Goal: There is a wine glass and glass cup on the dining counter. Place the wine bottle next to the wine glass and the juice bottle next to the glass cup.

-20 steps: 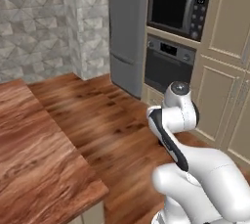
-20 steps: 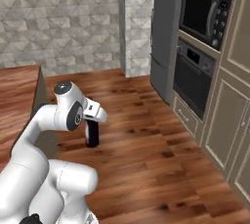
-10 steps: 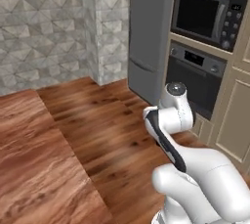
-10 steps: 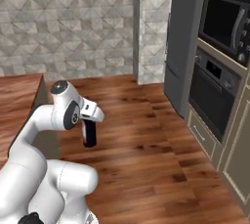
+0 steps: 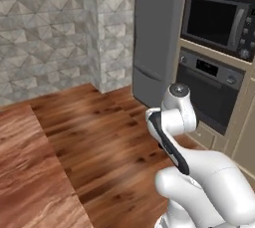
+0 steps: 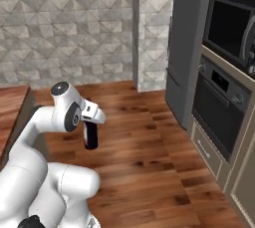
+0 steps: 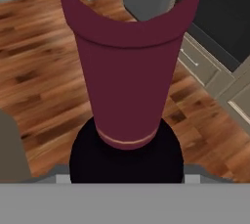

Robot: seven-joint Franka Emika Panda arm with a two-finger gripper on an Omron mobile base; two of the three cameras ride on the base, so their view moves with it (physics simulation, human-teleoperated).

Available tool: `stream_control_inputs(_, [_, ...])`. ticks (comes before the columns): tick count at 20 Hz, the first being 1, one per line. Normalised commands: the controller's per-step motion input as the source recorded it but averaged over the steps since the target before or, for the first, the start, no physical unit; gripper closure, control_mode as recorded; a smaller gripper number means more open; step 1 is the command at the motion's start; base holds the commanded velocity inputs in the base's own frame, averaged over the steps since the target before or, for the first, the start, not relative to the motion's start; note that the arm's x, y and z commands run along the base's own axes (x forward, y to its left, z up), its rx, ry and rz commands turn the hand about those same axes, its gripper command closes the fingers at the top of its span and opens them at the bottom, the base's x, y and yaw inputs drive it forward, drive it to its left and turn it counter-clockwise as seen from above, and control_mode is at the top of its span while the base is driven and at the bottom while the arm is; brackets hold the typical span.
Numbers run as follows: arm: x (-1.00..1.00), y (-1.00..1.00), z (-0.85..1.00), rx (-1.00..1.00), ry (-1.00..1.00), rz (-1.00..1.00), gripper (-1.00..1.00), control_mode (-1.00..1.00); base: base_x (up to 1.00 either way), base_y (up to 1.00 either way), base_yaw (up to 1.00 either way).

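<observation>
The end effector [image 6: 91,126] is pinching the wine bottle [image 6: 90,136], which hangs upright beneath it over the wooden floor, so the carry step appears underway, and next it must reach the dining counter beside the wine glass.

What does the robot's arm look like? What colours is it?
The arm is smooth, shiny white and made of fat rounded pieces, like big tubes joined together. A dark stripe runs along one piece, and each round joint has a grey cap on its end. The gripper has a white body. No cables or writing show.
</observation>
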Motion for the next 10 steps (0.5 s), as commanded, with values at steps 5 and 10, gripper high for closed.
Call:
stream_control_inputs(5, [0.0,0.0,0.0,0.0,0.0,0.0,1.0,1.0,0.77,-0.1,0.0])
stream_control_inputs(10, [0.0,0.0,0.0,0.0,0.0,0.0,1.0,1.0,0.8,-0.11,0.0])
